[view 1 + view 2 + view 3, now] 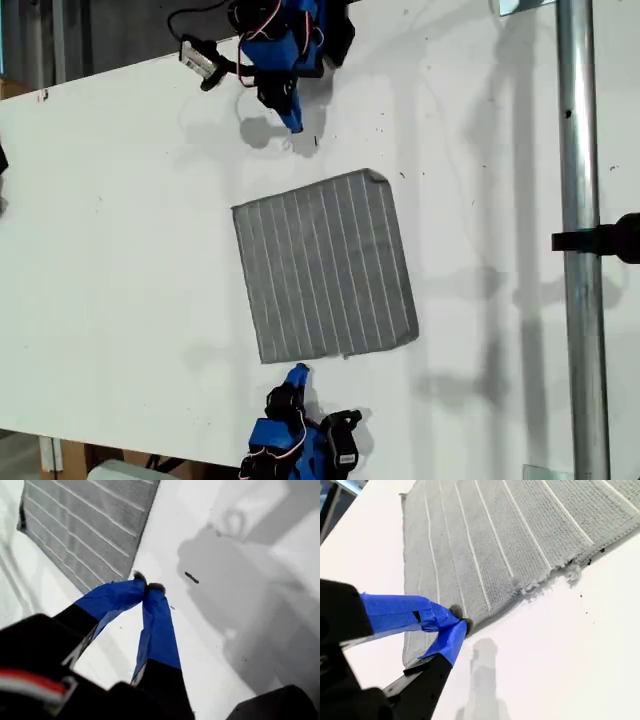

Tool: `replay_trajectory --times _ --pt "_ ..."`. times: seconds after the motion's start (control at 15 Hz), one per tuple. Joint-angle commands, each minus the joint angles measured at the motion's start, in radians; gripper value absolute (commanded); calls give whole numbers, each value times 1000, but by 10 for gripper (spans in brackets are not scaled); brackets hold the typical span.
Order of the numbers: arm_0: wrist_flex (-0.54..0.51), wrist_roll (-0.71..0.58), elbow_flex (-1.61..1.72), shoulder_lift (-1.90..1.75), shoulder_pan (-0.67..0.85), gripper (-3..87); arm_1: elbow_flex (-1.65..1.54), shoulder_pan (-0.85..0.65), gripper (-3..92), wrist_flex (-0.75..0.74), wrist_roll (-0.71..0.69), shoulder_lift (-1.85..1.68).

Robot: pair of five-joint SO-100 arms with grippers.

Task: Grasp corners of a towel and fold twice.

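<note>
The grey striped towel (325, 265) lies flat and unfolded on the white table (120, 250). One of its corners (377, 178), toward the exterior view's top, is slightly curled. My first gripper (293, 124) is shut and hovers over bare table near the exterior view's top, short of the towel (85, 525); in its wrist view the tips (148, 586) touch with nothing between them. My second gripper (297, 374) comes in from the exterior view's bottom. It is shut (459, 621) right at the towel's near edge (510, 540), beside a frayed patch (545, 582). The cloth there is not lifted.
A metal pole (578, 240) with a black clamp (600, 240) runs down the exterior view's right. A small dark mark (191, 578) sits on the table by my first gripper. The table's edge (100, 78) slants across the exterior view's upper left.
</note>
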State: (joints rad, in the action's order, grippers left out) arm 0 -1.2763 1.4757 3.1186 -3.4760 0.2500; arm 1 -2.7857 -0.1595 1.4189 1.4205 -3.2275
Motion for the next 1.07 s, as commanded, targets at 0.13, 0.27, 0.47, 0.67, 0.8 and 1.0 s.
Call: replay_trajectory --times 0.13,0.27,0.47,0.67,0.8,1.0 --pt "23 12 5 -2 15 -28 565 163 -2 -94 -129 661" --pt "21 12 5 -2 15 -28 815 272 -2 -86 -210 948" --pt "21 12 5 -2 15 -28 1161 448 -2 -9 -241 1338" --pt "21 12 5 -2 15 -28 1253 558 54 -9 -241 1471" --pt "21 9 5 -2 15 -28 1305 569 392 52 -247 1542" --pt "21 9 5 -2 8 -28 1227 505 390 57 -249 1574"
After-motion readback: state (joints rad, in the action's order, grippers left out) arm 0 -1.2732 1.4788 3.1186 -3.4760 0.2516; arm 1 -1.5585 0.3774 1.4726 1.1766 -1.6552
